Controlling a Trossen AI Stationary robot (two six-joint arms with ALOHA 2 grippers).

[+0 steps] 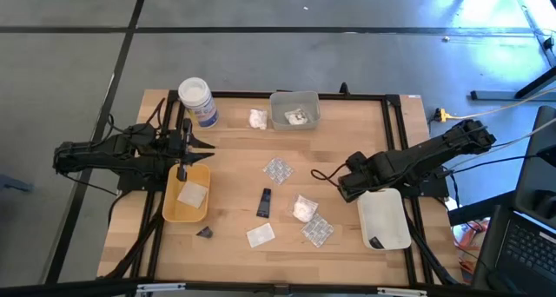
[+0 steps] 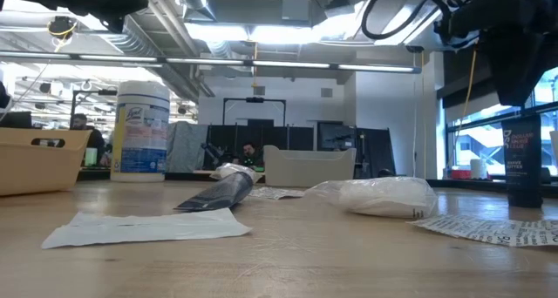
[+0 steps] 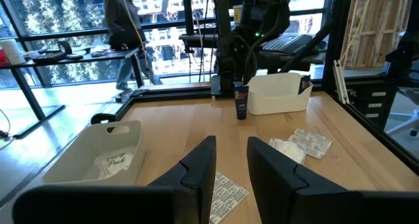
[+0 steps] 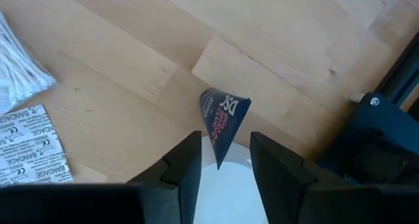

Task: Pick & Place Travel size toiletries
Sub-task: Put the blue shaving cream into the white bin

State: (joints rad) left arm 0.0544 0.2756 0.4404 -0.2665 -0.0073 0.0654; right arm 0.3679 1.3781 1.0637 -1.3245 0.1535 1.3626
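We see cold blue light on the floor (image 1: pixel 452 19) in the high view, bright ceiling lamps (image 2: pixel 261 32) glaring in the low view, and the near sachet (image 2: pixel 144 226) soft with blur.

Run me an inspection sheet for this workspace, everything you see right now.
Surface: wooden table, no spills seen.
Job's things: bandage packets, a white packet, a dark tube and a flat sachet lie loose mid-table. Others sit in the yellow tray, the clear tray and the white tray.
Clutter: white jar at the far edge.
End effectors: left end effector open and empty, at the yellow tray's far rim. Right end effector at the white tray's edge, with a dark tube.
Cables: black loop beside the right arm.
Surroundings: a person beyond the table.
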